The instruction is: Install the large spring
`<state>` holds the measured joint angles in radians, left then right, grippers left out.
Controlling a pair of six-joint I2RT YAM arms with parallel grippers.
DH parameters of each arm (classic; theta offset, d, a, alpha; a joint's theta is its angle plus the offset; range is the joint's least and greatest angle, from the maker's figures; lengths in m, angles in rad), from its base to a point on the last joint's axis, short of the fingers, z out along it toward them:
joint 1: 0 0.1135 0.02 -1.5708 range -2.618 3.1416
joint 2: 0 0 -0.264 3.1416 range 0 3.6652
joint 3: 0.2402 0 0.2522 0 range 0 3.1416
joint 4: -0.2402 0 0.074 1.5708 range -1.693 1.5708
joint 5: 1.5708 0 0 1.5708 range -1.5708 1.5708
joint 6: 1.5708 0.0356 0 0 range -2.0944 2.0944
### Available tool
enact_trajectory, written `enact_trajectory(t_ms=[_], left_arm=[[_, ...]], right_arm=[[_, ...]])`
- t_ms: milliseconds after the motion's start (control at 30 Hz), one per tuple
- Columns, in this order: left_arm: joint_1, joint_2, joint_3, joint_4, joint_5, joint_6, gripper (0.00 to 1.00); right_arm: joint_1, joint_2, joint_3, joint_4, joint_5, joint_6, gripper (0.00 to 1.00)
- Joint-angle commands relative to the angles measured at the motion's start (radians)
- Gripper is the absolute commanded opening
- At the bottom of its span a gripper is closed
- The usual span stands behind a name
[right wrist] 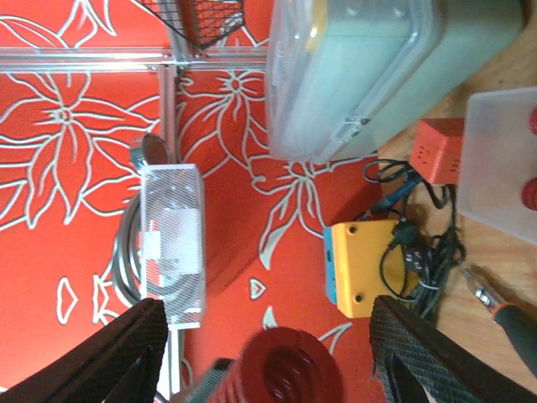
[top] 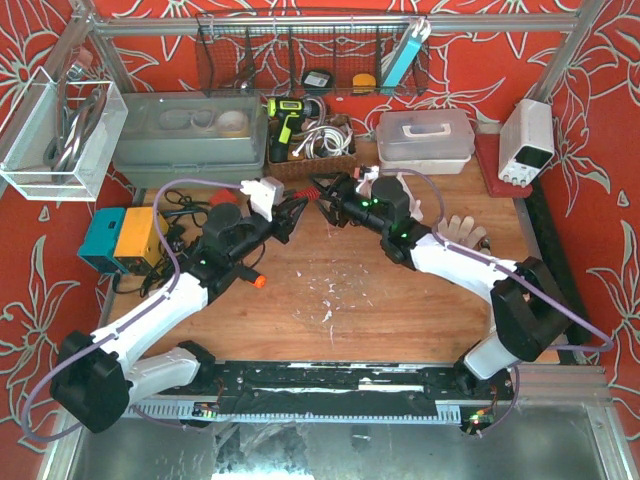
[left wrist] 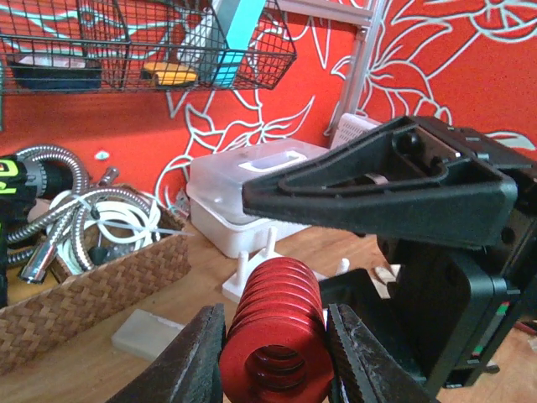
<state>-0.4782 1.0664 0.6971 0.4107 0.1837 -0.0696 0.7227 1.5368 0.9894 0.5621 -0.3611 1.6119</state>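
We have the large red spring (left wrist: 273, 323) pinched across its coils in the left gripper (left wrist: 277, 361), whose jaws are closed to the coil's width, above the far middle of the table (top: 400, 300). The right gripper (right wrist: 281, 357) faces its hollow end, spread wide and holding nothing. We judge this a handover. We should centre the right gripper on the coils and close squarely so the round body cannot squirt out. We release the left only once that grip is firm.
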Motion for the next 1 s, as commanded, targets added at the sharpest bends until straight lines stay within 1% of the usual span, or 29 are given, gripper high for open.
enact_trajectory(t_ms=[0, 133, 433, 667, 733, 967], left_arm=[[-0.007, -0.031, -0.004, 0.105, 0.024, 0.029, 0.00], [-0.008, -0.030, -0.011, 0.121, 0.036, 0.034, 0.00], [-0.010, -0.050, -0.051, 0.184, 0.040, 0.040, 0.00], [-0.010, -0.056, -0.065, 0.192, 0.012, 0.063, 0.00], [-0.011, -0.056, -0.077, 0.208, 0.009, 0.068, 0.00], [-0.011, -0.044, -0.078, 0.229, 0.007, 0.077, 0.00]], right_arm=[[0.016, 0.011, 0.035, 0.093, -0.004, 0.037, 0.66], [0.019, 0.017, 0.031, 0.132, 0.001, 0.055, 0.61], [0.029, 0.008, 0.002, 0.169, 0.000, 0.074, 0.55], [0.028, -0.010, -0.009, 0.202, 0.003, 0.083, 0.42], [0.029, -0.012, -0.006, 0.214, -0.003, 0.086, 0.41], [0.031, -0.024, -0.002, 0.218, -0.011, 0.084, 0.47]])
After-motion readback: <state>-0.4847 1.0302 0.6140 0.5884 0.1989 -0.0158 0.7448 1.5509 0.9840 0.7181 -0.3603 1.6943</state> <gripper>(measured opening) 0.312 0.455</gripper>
